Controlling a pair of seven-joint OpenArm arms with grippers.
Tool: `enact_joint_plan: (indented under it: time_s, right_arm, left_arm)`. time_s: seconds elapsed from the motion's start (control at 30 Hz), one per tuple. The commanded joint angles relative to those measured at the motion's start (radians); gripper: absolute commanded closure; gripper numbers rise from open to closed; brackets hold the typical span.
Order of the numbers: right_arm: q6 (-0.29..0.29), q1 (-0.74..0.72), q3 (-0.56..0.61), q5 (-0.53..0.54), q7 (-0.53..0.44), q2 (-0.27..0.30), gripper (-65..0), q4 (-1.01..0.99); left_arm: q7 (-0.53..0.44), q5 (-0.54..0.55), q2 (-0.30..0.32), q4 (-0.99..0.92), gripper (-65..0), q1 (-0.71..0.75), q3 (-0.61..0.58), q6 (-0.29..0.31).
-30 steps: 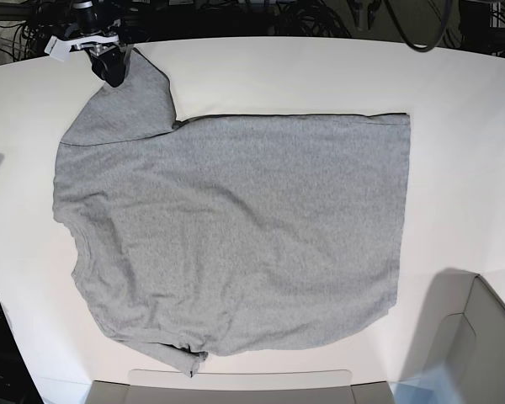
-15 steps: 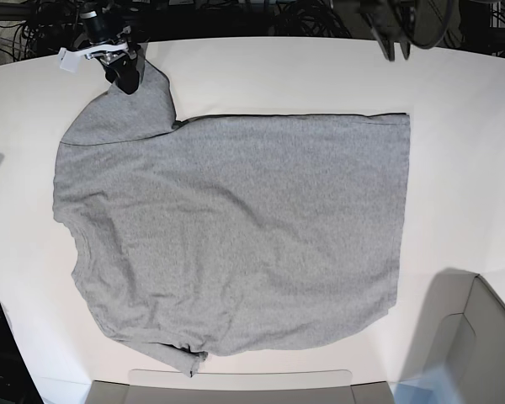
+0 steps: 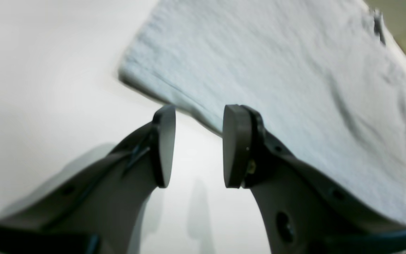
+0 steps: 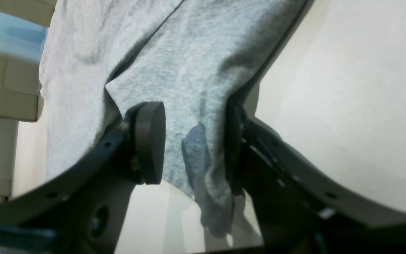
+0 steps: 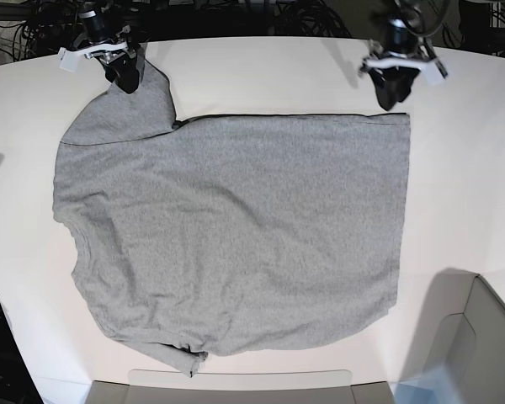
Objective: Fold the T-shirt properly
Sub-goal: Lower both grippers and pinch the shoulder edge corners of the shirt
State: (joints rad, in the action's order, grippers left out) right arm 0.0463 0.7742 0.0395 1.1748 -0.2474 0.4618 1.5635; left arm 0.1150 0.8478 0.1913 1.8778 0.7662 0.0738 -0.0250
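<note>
The heather-grey T-shirt (image 5: pixel 236 227) lies spread flat on the white table (image 5: pixel 278 67), plain face up, collar towards the left. My right gripper (image 5: pixel 124 77) stands at the tip of the far-left sleeve. In the right wrist view its jaws (image 4: pixel 193 134) are wide apart, and the sleeve cloth (image 4: pixel 189 70) runs between them and rests against one finger. My left gripper (image 5: pixel 393 97) hovers at the shirt's far-right hem corner. In the left wrist view it (image 3: pixel 198 118) is open, nothing is between its pads, and the hem edge (image 3: pixel 174 95) lies just beyond the fingertips.
A pale box (image 5: pixel 480 337) stands at the near-right corner. A flat tray edge (image 5: pixel 236 383) shows along the front. Cables lie in the dark behind the table's far edge.
My left arm has come down from the far edge to the shirt's far-right corner, and its jaws have widened. My right gripper shifted slightly to the right at the sleeve tip.
</note>
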Motion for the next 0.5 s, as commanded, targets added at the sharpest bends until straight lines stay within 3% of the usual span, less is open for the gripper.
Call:
enact_joint_plan:
  time_s: [0.0, 0.23, 0.47]
  right_arm:
    - [-0.038, 0.020, 0.001, 0.004, 0.050, 0.009, -26.5, -0.005]
    - [-0.038, 0.020, 0.001, 0.004, 0.050, 0.009, -26.5, -0.005]
    - [-0.038, 0.020, 0.004, 0.004, 0.050, 0.009, -26.5, -0.005]
  left_arm:
    - [0.013, 0.024, 0.001, -0.011, -23.3, -0.007, 0.033, 0.015]
    - [0.251, 0.055, -0.002, -0.142, -23.3, -0.150, 0.180, 0.023]
    - [0.294, 0.055, 0.003, -0.244, -23.3, -0.218, 0.208, 0.024]
